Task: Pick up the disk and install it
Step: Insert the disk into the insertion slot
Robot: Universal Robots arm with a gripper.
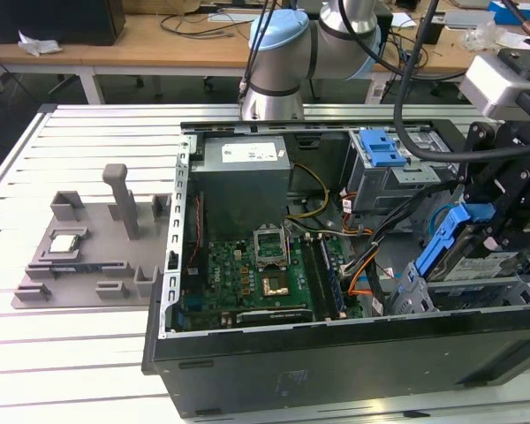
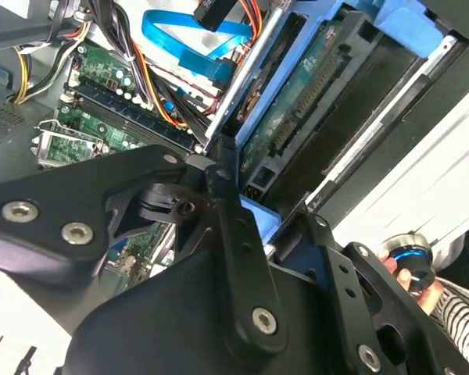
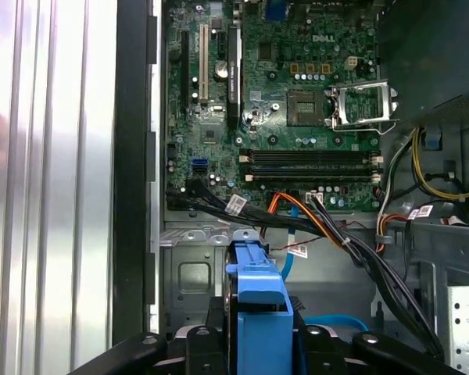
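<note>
**Helper:** Where is the disk right now?

**Me:** I see the disk tilted above the drive cage. That is at the corner of the computer case, by its front wall, on the exterior view's right. It is not down flat in the cage yet. I can't tell if its low edge touches the cage.

**Helper:** And what is your hand doing?

**Me:** My gripper is pinching the disk by its blue rail. In the first wrist view the blue end sits tight between the black fingers.

**Helper:** So which step are you on?

**Me:** I think the picking up is done, because the disk is in my grip. I am on the putting-in part now, and it is not finished.

**Helper:** What does the next move need?

**Me:** I think the disk has to be level and lined up with the cage, so the blue rails can slide in straight. The cables lie close beside the cage, near the motherboard. I have to keep off them and go slowly, or the disk may jam
</note>
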